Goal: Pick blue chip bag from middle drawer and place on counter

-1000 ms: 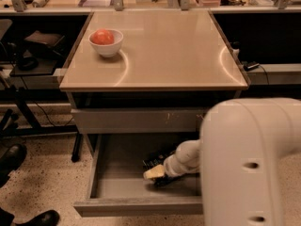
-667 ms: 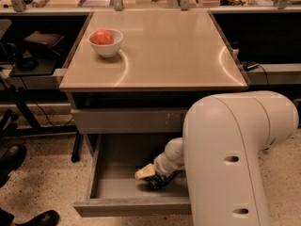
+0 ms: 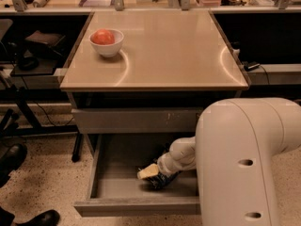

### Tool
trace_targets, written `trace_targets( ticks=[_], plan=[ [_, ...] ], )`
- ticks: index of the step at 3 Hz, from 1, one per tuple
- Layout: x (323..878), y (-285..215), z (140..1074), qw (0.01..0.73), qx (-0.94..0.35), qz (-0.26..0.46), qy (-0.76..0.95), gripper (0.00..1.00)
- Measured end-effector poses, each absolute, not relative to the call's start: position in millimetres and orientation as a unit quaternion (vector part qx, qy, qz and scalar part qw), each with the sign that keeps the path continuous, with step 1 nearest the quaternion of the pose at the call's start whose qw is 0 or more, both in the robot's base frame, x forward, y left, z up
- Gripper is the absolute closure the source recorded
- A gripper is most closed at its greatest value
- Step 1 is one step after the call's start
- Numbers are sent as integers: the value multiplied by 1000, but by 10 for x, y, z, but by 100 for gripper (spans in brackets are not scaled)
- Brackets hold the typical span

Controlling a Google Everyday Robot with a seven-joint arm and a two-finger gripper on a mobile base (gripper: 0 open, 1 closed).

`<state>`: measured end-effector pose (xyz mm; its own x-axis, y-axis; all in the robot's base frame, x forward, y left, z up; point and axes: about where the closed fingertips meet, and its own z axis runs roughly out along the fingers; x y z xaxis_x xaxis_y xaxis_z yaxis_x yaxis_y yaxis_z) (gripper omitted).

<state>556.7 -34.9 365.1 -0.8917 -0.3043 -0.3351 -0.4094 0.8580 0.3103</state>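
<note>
The middle drawer [image 3: 101, 171] is pulled open below the counter [image 3: 169, 51]. My gripper [image 3: 149, 172] reaches down into it from the right, its pale tip low over the drawer floor near the middle. The blue chip bag [image 3: 161, 181] shows as a dark crinkled shape right under and behind the gripper tip, touching it and partly hidden by the wrist. My large white arm [image 3: 244, 164] covers the drawer's right side.
A white bowl [image 3: 107, 46] holding a red-orange fruit [image 3: 103, 36] stands at the counter's back left. A closed grey front panel [image 3: 136, 120] sits above the open drawer. Dark shoes [image 3: 11, 157] and stand legs are on the speckled floor at left.
The arm swung left over the drawer, then eased back right. The gripper tip shifted slightly left, and now sits on the dark bag nearer the drawer's front.
</note>
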Motion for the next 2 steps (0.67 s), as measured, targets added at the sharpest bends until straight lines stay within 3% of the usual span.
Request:
trace_targets(
  ticks=[2],
  plan=[
    [5567, -349, 3651, 138, -187, 190, 954, 42]
  ],
)
